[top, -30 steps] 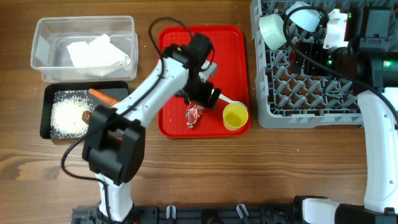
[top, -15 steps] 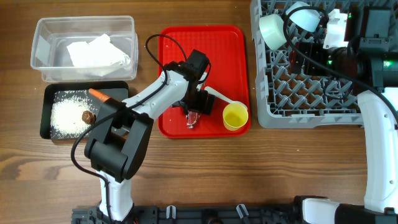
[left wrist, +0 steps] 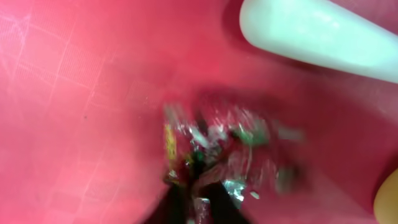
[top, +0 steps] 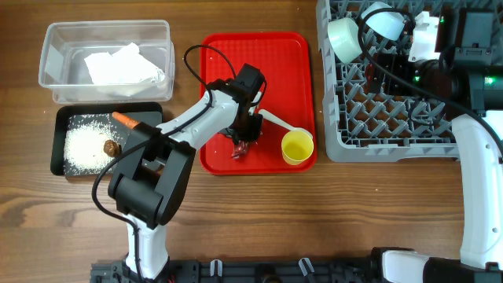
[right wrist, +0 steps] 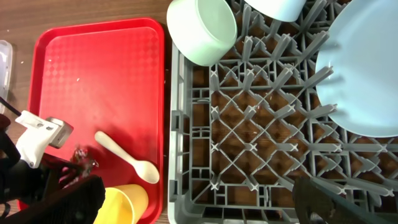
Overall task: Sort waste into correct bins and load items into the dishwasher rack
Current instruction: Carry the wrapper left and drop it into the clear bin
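Waste at far left corner of worktop (top: 259,228): clear tub (top: 53,88) holding crumpled white napkin (top: 122,64). Just nearward of it, black tray (top: 56,157) with white grains (top: 82,145), brown scrap (top: 111,146) and carrot (top: 128,121), the carrot at far right of tray and partly behind left arm.

Middle, toward far edge: red tray (top: 283,55). Left hand (top: 244,140) down on near part of red tray, clamped on red snack wrapper (left wrist: 230,143). Wrist view blurred; crumpled foil seen between dark fingertips. White spoon (top: 275,121) just right of wrapper, lying flat, one end by yellow cup (top: 297,146). Cup upright at near right corner of red tray.

Right edge up to far right corner: grey rack (top: 377,118). Pale green-white bowl (top: 343,38) and light blue bowl (top: 385,17) tilted among pegs at rack's far left. Light blue plate (right wrist: 364,68) set among pegs further right. Right hand (right wrist: 198,186) above rack, fingers wide apart.
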